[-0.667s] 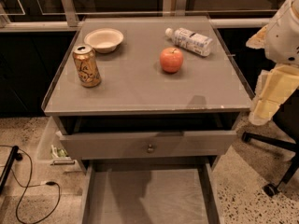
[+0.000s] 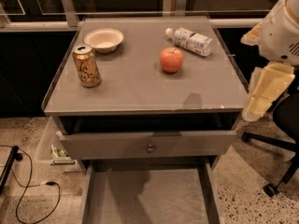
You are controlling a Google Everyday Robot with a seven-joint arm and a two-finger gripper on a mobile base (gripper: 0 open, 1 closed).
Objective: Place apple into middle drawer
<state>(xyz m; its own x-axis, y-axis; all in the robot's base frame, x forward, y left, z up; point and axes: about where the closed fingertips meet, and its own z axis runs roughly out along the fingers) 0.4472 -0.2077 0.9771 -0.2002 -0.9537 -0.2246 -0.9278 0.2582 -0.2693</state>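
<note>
We see our cream pincer (image 2: 267,91) beside the grey table (image 2: 140,90), fully open. The round red-orange apple (image 2: 171,59) sits well apart from it on the tabletop, and the wide grey middle drawer (image 2: 149,197) lies open below.

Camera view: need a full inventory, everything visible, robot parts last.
apple: 1, red-orange, on the tabletop, right of centre
can: 1, gold, upright, front left of the tabletop
bowl: 1, cream, back left, behind the can
bottle: 1, clear with a white label, lying on its side, back right
table: 1, grey top
top drawer: 1, grey front with a round knob, pulled out slightly
middle drawer: 1, grey, pulled wide open below it
cable: 1, black, on the floor at left
chair: 1, black, floor at right
arm: 1, white, right edge
hand: 1, cream, hanging beside the table's right edge, apart from the apple
</note>
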